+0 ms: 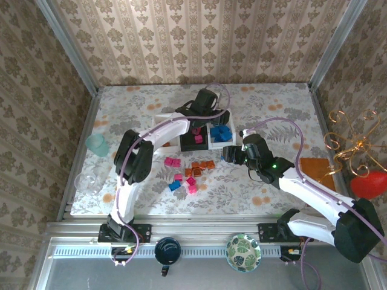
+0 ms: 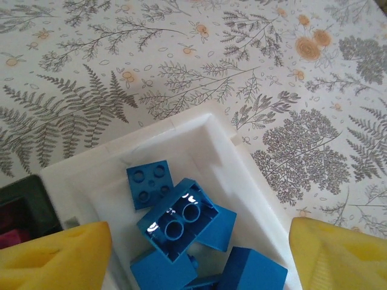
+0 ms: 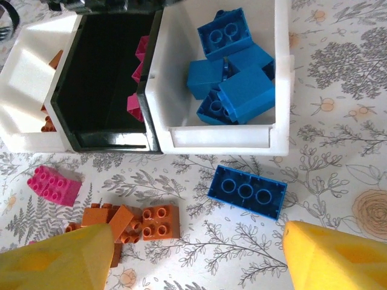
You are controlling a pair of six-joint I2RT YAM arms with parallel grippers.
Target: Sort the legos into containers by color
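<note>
We find the left gripper (image 2: 195, 257) spread wide above the white tray (image 2: 205, 130) that holds the blue bricks (image 2: 178, 223). Its yellow fingertips (image 2: 54, 257) stand on either side of the pile and touch no brick. One blue brick lies tilted on top of the others.

We find the right gripper (image 3: 196, 260) likewise spread, with nothing between its fingers. It hangs over the patterned table (image 3: 338, 121), just in front of the trays. Below it lie a loose blue brick (image 3: 245, 192), an orange cluster (image 3: 136, 222) of bricks that touch one another, and a loose magenta brick (image 3: 53, 184) set apart from both.

The three trays sit side by side and touching:
- the white tray with blue
- a black tray (image 3: 103, 140) in the middle, containing magenta bricks (image 3: 138, 72)
- a second white tray (image 3: 24, 72), containing orange bricks (image 3: 48, 124)

In the top view we see a further blue piece (image 1: 174, 185) and a pink piece (image 1: 191, 184) on the table, near the trays
</note>
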